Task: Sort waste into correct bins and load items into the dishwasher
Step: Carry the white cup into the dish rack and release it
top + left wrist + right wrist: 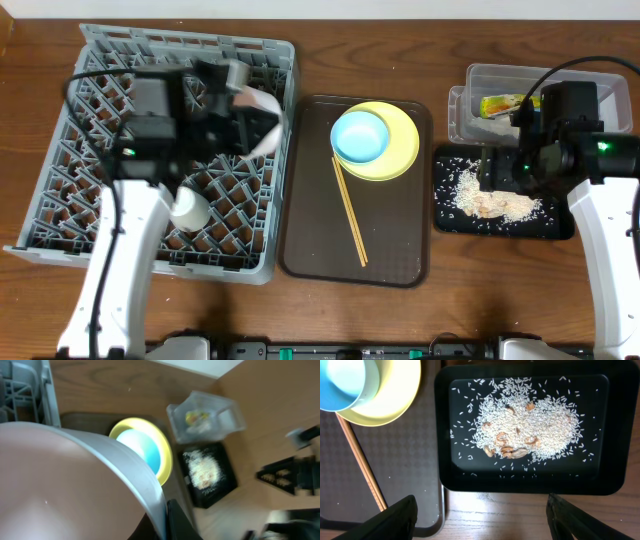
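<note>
My left gripper [232, 112] is shut on the rim of the white bowl [262, 128] and holds it tilted above the grey dish rack [90, 120]. The bowl fills the lower left of the left wrist view [65, 485]. A small white cup [190, 209] sits in the rack. The light-blue bowl [360, 135] rests on the pale-yellow plate [402, 150], with wooden chopsticks [349, 212] beside them. My right gripper [480, 520] is open and empty above the black tray [445, 435], which holds rice and scraps [530, 430]. The snack wrapper [500, 104] lies in the clear tub [560, 76]. The tissue is out of view.
The plate, blue bowl and chopsticks lie on a dark brown serving tray [310, 240] between the rack and the black tray [445, 215]. Bare wooden table lies in front. The right arm's cable arcs over the tub.
</note>
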### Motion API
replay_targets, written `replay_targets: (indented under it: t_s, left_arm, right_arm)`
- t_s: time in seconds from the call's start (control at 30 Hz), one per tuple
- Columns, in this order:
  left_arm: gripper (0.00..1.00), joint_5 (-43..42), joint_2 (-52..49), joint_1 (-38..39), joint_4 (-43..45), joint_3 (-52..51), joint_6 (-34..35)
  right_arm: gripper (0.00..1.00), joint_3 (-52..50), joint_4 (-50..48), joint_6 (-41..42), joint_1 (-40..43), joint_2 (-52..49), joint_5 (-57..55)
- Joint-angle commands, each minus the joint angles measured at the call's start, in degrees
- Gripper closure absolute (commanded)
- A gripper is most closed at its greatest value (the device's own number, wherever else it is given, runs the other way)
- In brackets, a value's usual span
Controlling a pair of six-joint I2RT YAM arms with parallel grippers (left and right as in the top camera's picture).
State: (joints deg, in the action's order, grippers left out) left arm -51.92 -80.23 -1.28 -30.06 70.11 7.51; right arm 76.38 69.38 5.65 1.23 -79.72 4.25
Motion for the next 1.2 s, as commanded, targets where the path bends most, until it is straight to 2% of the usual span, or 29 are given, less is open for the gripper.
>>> replay_targets:
  t_s: [0.0,0.3,0.6,0.8,0.83,0.9,0.93,0.97,1.0,1.03,1.1,1.17]
  left_arm:
    - [0.94,-18.36,-4.09,-6.19,1.49,0.85,-0.17]
    - [0.94,-35.01,-18.29,-16.92,8.59,0.85,0.26]
    - [0.94,-36.13,-28.81,-22.25,9.66,0.85,0.9]
    - [0.92,-35.17,-30.47,-26.18,9.64,0.85,0.87]
    - [0.91,-34.38,-30.49,-26.88,9.62,0.85,0.87]
    - [0.78,-32.72,-30.49,-28.17,9.57,0.83,0.87]
    - [0.78,-32.02,-30.49,-28.74,9.57,0.83,0.87]
    - [0.73,-31.52,-30.49,-29.29,9.53,0.83,0.87]
    - [0.62,-30.99,-30.47,-29.75,9.29,0.83,0.87]
    - [0.55,-30.93,-30.47,-30.21,9.14,0.83,0.87]
    - [0.48,-30.86,-30.47,-30.97,8.72,0.83,0.87]
    - [0.34,-28.87,-30.45,-31.89,7.54,0.83,0.87]
  right_arm:
    - [0.2,0.98,0.04,-0.15,1.05,0.76,-0.37]
    - [0.2,0.98,0.11,-0.15,1.05,0.76,-0.37]
    - [0.2,0.98,0.31,-0.15,1.05,0.76,-0.39]
    - [0.2,0.98,0.72,-0.15,1.05,0.76,-0.37]
    - [0.2,0.98,0.72,-0.15,1.05,0.76,-0.37]
    - [0.2,0.98,0.72,-0.13,1.05,0.76,-0.37]
    - [0.2,0.98,0.76,-0.13,1.05,0.76,-0.37]
    - [0.2,0.98,0.9,-0.13,1.05,0.76,-0.37]
    - [0.2,0.98,0.94,-0.15,1.05,0.76,-0.37]
    - [0.2,0.98,1.01,-0.15,1.05,0.76,-0.39]
    - [0.2,0.98,0.98,-0.15,1.05,0.76,-0.39]
    - [0.2,0.98,0.85,-0.15,1.05,0.76,-0.37]
